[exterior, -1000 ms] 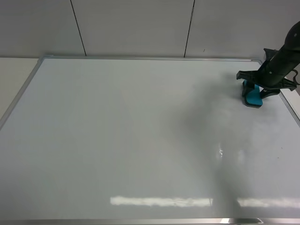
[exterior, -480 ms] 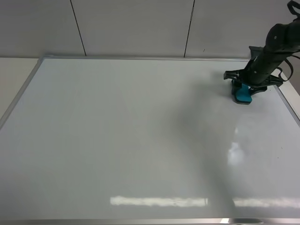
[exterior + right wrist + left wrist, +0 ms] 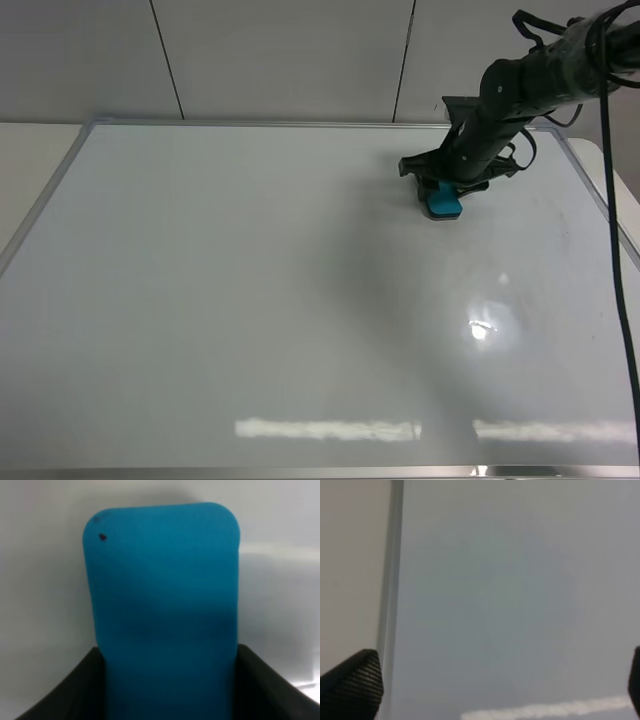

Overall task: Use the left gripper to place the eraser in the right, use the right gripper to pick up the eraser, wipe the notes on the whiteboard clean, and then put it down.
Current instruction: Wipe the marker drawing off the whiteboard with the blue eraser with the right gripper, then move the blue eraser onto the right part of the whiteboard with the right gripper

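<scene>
Eraser [image 3: 440,200], teal oblong block with rounded corners, pinched between the jaws of the right gripper [image 3: 447,187] and pressed base-down on the whiteboard [image 3: 250,300] directly beneath that claw. Judged light and rigid in its plastic body, with a soft felt base that should slide easily on the glossy board; the long flat sides give the surest hold, and that is where the fingers [image 3: 260,680] sit. Exterior high view: places the claw and block toward the board's far edge and shows no red notes anywhere. Right wrist view: shows the eraser's [image 3: 162,610] top face running forward from between the fingers, with a small dark speck near its far corner. Left wrist view: left gripper [image 3: 485,685] spread wide, nothing between its fingertips [image 3: 355,680], bare board and frame edge below it
</scene>
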You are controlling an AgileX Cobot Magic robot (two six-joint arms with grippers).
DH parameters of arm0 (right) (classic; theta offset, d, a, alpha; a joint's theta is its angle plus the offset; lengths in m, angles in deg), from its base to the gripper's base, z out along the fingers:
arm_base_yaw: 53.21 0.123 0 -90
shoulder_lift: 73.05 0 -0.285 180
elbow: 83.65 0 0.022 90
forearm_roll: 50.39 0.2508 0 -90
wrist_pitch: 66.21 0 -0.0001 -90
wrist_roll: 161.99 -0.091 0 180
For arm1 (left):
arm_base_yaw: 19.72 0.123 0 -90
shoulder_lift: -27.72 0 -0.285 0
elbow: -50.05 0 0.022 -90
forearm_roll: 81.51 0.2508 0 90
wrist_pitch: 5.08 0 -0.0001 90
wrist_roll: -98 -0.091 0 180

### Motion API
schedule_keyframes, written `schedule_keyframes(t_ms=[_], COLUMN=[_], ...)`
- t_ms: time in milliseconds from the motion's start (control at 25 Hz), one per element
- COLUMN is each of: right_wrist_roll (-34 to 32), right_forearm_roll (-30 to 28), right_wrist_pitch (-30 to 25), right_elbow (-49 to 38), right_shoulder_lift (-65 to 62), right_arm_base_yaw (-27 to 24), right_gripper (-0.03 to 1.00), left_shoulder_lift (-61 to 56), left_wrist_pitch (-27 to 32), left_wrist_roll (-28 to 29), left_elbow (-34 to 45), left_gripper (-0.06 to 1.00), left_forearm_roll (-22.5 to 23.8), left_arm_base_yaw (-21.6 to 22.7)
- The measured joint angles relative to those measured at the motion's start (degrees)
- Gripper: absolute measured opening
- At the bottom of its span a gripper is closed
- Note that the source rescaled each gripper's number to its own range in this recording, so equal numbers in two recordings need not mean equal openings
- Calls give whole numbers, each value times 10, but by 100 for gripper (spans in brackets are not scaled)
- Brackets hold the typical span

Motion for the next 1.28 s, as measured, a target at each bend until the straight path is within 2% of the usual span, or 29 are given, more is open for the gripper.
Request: schedule_keyframes(t_ms=[160,280,400,520,720,920,1280], right_wrist_roll=[-2,-14,-46,-90,-110,-114,-154], right_forearm_roll=[20,25,-7,-45,-45,-13,-26], right_wrist_pitch=[-52,-111,-180,-214,-203,-154,-72], right_elbow=[-8,-12,-12,-36,-128,-235,-352], right_shoulder_lift=[-24,-64,-115,-162,-235,-253,-254], right_arm_base_yaw=[9,13,17,23,42,61,85], right_gripper=[3,3,3,3,3,3,3], left_shoulder_lift=[0,0,0,0,0,0,0], left_wrist_pitch=[0,0,0,0,0,0,0], left_wrist_roll=[1,1,1,1,0,0,1], left_elbow=[0,0,0,0,0,0,0], left_gripper=[100,100,100,100,100,100,100], left_forearm_roll=[0,0,0,0,0,0,1], left_arm_base_yaw=[0,0,0,0,0,0,0])
